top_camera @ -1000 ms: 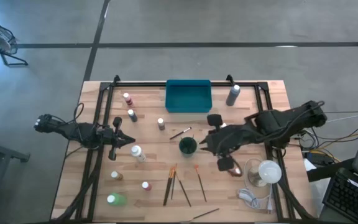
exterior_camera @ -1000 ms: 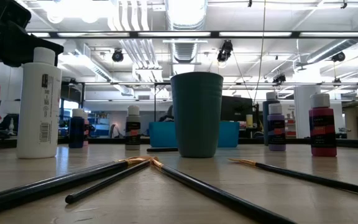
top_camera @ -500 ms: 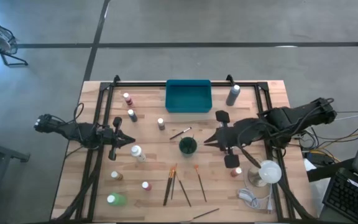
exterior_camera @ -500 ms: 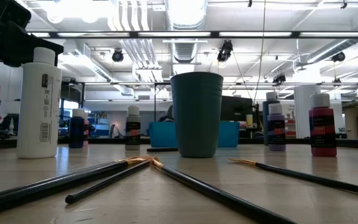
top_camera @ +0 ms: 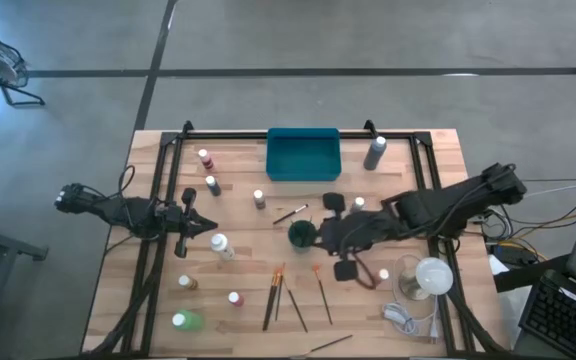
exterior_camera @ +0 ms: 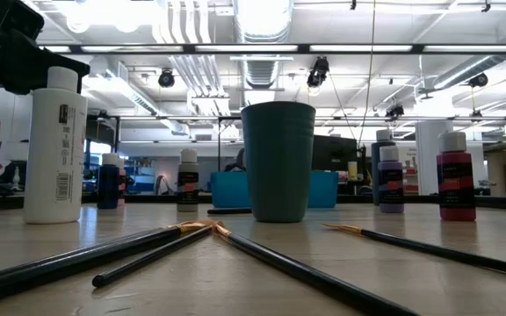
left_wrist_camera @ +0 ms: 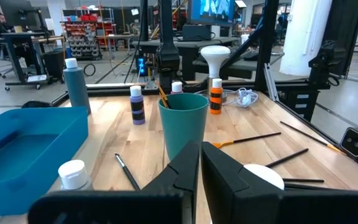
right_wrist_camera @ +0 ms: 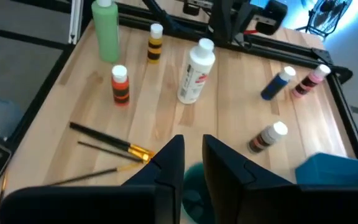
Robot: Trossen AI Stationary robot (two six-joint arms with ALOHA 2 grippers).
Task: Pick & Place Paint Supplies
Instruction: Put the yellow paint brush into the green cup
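On the table: ten bottles, about seven paintbrushes

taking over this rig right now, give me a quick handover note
Left gripper: shut, empty, parked beside the white bottle.
Right gripper: over the cup; grip unclear.
Supplies: bottles stand scattered over the table, the grey bottle right of the tray. Most brushes lie in front of the cup.
Done: one brush seems to stand in the cup.
Left: the tray is empty; every bottle and loose brush remains to be placed.
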